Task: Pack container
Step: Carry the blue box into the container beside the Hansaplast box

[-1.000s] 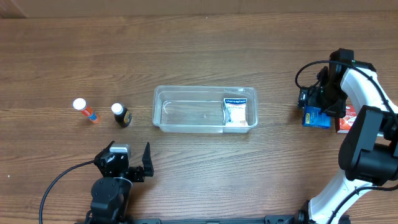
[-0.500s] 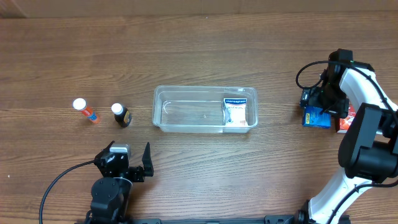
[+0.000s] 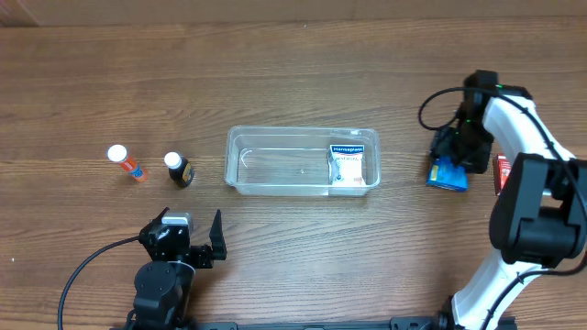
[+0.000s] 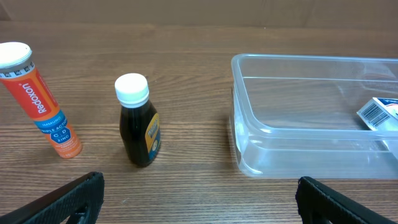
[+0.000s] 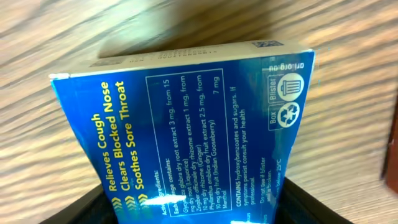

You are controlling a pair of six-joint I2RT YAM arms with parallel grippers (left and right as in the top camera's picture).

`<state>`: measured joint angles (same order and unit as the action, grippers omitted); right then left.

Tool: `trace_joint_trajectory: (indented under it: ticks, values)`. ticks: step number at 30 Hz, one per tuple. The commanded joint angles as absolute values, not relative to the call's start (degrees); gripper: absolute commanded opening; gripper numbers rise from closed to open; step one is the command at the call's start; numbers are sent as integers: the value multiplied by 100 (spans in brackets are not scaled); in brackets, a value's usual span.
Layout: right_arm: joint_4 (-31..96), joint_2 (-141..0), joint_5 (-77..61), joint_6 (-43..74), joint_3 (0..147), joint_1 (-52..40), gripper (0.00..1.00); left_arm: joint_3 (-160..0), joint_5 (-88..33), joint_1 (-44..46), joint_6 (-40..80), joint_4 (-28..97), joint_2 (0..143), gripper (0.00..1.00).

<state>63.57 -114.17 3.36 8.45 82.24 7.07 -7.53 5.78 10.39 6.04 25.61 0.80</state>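
The clear container lies mid-table with a white box at its right end. My right gripper is shut on a blue box, right of the container and apart from it. In the right wrist view the blue box fills the frame, and both black jaws of the gripper press its sides. My left gripper stands open near the front edge with nothing in it. The left wrist view shows the gripper wide open before the container.
An orange tube and a small dark bottle with a white cap stand left of the container. The left wrist view shows the tube leaning and the bottle upright. A red box lies at the far right.
My right gripper closed on the blue box and has moved it left, away from the red box and toward the container. The left arm has not moved.
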Motion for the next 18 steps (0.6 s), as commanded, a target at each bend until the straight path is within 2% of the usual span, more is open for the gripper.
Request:
trace_joint_trajectory:
  ticks: [1, 5, 9, 13, 18]
  values:
    - [6569, -10162, 296, 1111, 8659, 193, 65, -729, 550, 1013, 685, 2539, 30, 100]
    - [6637, -9000, 290, 1435, 8753, -510, 62, -729, 550, 1013, 685, 2539, 30, 100]
    - [6643, -8451, 292, 1959, 8750, -1319, 61, -729, 550, 1013, 685, 2539, 30, 100]
    - [6440, -8608, 294, 2596, 8632, -2447, 61, -729, 550, 1013, 685, 2539, 30, 100]
    - [6049, -9349, 462, 3186, 8425, -3374, 61, -729, 550, 1013, 685, 2539, 30, 100]
